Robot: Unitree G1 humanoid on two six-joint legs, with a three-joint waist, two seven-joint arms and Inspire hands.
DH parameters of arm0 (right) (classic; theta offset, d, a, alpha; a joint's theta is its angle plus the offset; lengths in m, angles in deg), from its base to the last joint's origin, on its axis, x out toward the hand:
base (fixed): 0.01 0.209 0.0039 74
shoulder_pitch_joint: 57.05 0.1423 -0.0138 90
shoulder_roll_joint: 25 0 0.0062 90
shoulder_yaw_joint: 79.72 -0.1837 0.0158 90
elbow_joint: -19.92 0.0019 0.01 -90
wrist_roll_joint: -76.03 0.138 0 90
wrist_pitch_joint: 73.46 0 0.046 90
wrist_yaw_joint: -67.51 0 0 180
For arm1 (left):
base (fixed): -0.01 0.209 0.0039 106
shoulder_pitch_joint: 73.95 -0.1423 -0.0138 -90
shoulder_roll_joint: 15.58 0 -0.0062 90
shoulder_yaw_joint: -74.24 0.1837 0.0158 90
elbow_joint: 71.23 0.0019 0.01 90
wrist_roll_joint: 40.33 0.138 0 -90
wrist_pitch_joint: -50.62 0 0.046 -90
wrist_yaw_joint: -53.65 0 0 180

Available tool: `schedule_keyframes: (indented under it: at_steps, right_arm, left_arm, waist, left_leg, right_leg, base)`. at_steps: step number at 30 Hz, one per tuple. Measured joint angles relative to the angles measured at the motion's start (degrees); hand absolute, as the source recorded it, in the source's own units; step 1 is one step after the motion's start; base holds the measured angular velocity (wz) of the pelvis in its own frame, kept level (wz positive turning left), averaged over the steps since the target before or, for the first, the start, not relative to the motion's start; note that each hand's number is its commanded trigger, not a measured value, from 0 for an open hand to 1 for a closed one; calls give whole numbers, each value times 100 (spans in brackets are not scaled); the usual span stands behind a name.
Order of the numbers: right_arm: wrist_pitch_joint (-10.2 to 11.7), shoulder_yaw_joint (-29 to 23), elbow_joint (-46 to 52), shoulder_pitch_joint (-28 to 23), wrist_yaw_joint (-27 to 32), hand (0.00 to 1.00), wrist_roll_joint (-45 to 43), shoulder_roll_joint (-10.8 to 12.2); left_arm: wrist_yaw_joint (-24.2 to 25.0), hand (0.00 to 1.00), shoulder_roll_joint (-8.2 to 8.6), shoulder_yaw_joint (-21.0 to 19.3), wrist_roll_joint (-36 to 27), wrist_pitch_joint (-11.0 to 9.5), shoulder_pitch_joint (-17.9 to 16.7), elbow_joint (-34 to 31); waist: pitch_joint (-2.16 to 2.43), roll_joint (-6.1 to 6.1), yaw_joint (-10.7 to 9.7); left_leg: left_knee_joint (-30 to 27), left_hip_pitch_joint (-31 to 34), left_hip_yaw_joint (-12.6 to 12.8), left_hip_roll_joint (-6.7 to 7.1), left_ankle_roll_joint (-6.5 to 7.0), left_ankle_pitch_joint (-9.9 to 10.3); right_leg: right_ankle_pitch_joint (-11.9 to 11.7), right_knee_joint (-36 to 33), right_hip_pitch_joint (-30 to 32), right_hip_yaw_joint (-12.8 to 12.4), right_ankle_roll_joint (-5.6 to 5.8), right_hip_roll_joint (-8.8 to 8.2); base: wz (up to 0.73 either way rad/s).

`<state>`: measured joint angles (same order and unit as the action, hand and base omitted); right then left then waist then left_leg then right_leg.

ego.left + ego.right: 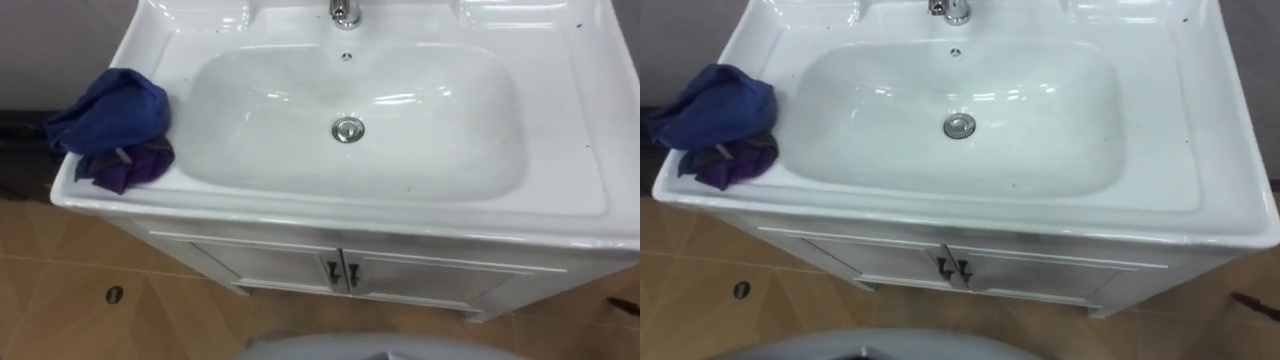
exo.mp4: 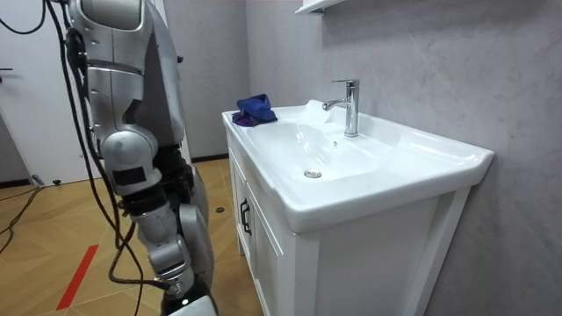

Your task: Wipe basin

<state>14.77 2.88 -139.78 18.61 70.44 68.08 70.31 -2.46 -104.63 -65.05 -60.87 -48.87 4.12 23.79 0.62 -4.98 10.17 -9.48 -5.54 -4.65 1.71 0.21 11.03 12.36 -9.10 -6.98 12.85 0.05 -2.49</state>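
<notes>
A white basin (image 1: pixel 560 120) lies in front of me, with a metal drain (image 1: pixel 347 129) in the middle of its bowl and a chrome tap (image 1: pixel 345 12) at the back. A crumpled blue cloth (image 1: pixel 110 120) with a purple part beneath it lies on the basin's front left corner; it is on the far corner (image 2: pixel 255 109) in the room view. I stand upright facing the basin. My right hand (image 2: pixel 189 303) hangs low by my leg at the bottom edge of the room view, apart from the cloth.
Below the basin is a white cabinet with two doors and dark handles (image 1: pixel 340 272). A grey wall runs behind the tap (image 2: pixel 351 105), with a shelf (image 2: pixel 316 5) above. The wooden floor has a small round drain (image 1: pixel 114 295) at the left.
</notes>
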Motion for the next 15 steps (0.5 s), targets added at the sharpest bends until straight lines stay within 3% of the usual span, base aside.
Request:
schedule_keyframes:
  at_steps: [5, 6, 9, 13, 15]
  right_arm:
    - [-86, -9, 388, -76, 6, 0, -94, -10]
    - [-116, -7, 420, -67, 10, 0, -108, -15]
    - [-217, 51, 543, -91, 8, 0, -117, -16]
    - [-306, 55, 539, -88, 10, 0, -174, -17]
    - [-338, 59, 507, -95, 23, 0, -188, -16]
  left_arm:
    - [-122, 0, 2, -10, -1136, -6, -364, 983]
    - [-121, 0, 7, -8, -1417, -4, -403, 1314]
    - [-121, 0, 172, 26, -1843, -3, -634, 1930]
    - [-76, 0, 221, 133, -2068, 5, -800, 2885]
    - [-43, 0, 290, 416, -2046, 10, -954, 3417]
  waist:
    - [20, -2, 121]
    - [16, 45, 135]
    - [34, 63, 237]
    - [40, 69, 276]
    - [33, 100, 270]
  left_leg:
    - [-28, 95, -139, 34, 1, -1]
    - [-21, 103, -190, 45, 18, -11]
    - [-15, 97, -190, 52, 21, -13]
    - [-13, 95, -199, 56, 22, -12]
    - [6, 77, -200, 53, 22, -12]
  right_leg:
    - [4, 1, -24, 161, 8, -31]
    - [6, -3, -8, 199, 12, -35]
    - [9, 11, -10, 214, 17, -48]
    - [8, 3, -33, 223, 19, -50]
    - [8, 5, -43, 220, 20, -47]
  base:
    - [17]
    - [22]
    - [3]
    - [1]
    - [0]
